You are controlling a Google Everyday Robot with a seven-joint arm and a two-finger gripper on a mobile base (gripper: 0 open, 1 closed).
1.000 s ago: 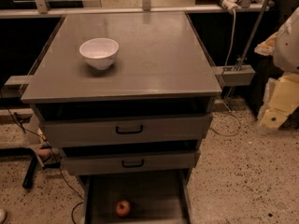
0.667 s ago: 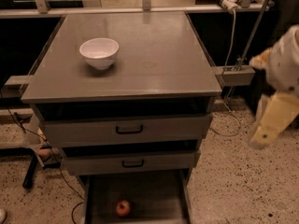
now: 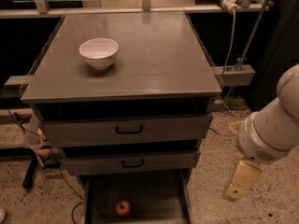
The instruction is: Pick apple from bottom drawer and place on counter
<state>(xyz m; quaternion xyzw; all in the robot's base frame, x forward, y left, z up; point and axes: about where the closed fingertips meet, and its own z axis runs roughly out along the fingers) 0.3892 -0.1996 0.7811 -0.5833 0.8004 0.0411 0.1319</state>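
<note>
The small red apple [image 3: 123, 207] lies on the flat grey floor of the bottom drawer [image 3: 154, 197], which is pulled open at the foot of the cabinet. The counter [image 3: 154, 55] is the broad grey top above it. My white arm comes in from the right edge, and its pale yellowish gripper [image 3: 240, 181] hangs beside the cabinet's right side, level with the lower drawers. The gripper is to the right of the apple and above it, outside the drawer, and holds nothing that I can see.
A white bowl [image 3: 99, 52] stands on the counter's left half. Two upper drawers with black handles [image 3: 129, 129] are shut above the open one. Cables and a stand foot [image 3: 32, 169] lie on the speckled floor at left. A rail with a bracket [image 3: 233, 73] juts out behind my arm.
My arm has swung lower and further into view on the right, bringing the gripper down beside the lower drawers. The apple, bowl and drawers have not moved.
</note>
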